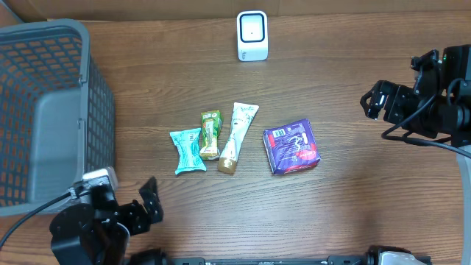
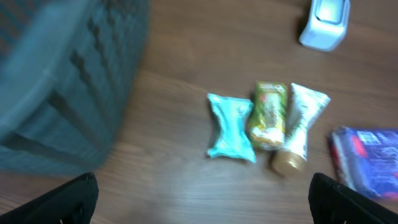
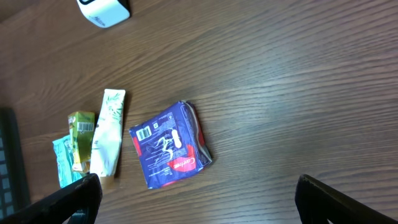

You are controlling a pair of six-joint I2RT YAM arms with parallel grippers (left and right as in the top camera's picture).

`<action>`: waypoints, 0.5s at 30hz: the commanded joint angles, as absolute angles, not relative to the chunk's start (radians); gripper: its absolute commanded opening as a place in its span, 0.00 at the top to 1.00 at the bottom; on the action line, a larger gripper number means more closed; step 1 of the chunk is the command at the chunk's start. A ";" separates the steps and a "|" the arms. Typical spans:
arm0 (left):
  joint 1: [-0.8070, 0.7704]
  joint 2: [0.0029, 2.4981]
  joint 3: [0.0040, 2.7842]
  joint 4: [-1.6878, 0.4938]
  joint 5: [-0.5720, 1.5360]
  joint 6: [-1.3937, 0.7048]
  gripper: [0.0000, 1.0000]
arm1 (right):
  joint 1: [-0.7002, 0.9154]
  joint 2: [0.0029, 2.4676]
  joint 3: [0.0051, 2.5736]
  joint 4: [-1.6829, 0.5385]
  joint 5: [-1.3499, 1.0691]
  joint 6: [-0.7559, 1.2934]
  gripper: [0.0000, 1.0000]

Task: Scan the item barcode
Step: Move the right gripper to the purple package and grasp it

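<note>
Four items lie in a row mid-table: a teal packet (image 1: 188, 150) (image 2: 231, 127), a green packet (image 1: 210, 134) (image 2: 268, 114), a white tube (image 1: 237, 136) (image 2: 300, 124) with a tan cap, and a purple pack (image 1: 292, 146) (image 3: 169, 145) with its barcode facing up. The white scanner (image 1: 252, 35) (image 2: 324, 23) (image 3: 104, 10) stands at the far edge. My left gripper (image 1: 150, 201) (image 2: 202, 205) is open near the front left, short of the items. My right gripper (image 1: 374, 101) (image 3: 198, 199) is open at the right, apart from the purple pack. Neither holds anything.
A large grey mesh basket (image 1: 44, 110) (image 2: 62, 74) fills the left side of the table. Bare wood lies between the purple pack and my right arm, and in front of the row of items.
</note>
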State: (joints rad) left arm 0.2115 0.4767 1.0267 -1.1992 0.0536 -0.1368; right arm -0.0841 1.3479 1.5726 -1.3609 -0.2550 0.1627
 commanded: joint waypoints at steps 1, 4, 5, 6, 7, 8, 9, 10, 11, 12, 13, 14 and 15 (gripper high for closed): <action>0.216 0.471 1.025 -1.145 -0.133 -0.075 0.00 | -0.078 1.364 1.570 -1.357 -0.255 0.156 0.00; 0.216 0.471 1.010 -1.066 -0.214 -0.073 0.00 | -0.078 1.382 1.570 -1.357 -0.255 0.156 0.00; 0.216 0.471 0.999 -1.031 -0.213 -0.073 0.00 | -0.078 1.389 1.570 -1.357 -0.255 0.156 0.00; 0.216 0.471 0.987 -0.997 -0.213 -0.074 0.00 | -0.078 1.399 1.570 -1.357 -0.255 0.156 0.00; 0.216 0.472 0.976 -0.968 -0.199 -0.074 0.00 | -0.078 1.409 1.570 -1.357 -0.255 0.156 0.00; 0.216 0.474 0.966 -0.942 -0.185 -0.074 0.00 | -0.078 1.416 1.570 -1.358 -0.256 0.156 0.00; 0.216 0.477 0.953 -0.914 -0.169 -0.073 0.00 | -0.078 1.423 1.570 -1.360 -0.256 0.156 0.00; 0.216 0.481 0.934 -0.877 -0.157 -0.058 0.00 | -0.078 1.430 1.570 -1.361 -0.255 0.156 0.02; 0.216 0.484 0.913 -0.840 -0.152 -0.033 0.00 | -0.078 1.433 1.570 -1.362 -0.255 0.154 0.02; 0.216 0.486 0.883 -0.789 -0.134 0.010 0.00 | -0.078 1.436 1.570 -1.364 -0.255 0.144 0.04; 0.216 0.486 0.863 -0.758 -0.110 0.044 0.00 | -0.078 1.437 1.570 -1.364 -0.256 0.131 0.05; 0.216 0.486 0.834 -0.714 -0.061 0.102 0.00 | -0.078 1.437 1.570 -1.364 -0.255 0.123 0.05; 0.216 0.486 0.809 -0.684 -0.010 0.159 0.00 | -0.078 1.436 1.570 -1.363 -0.255 0.120 0.05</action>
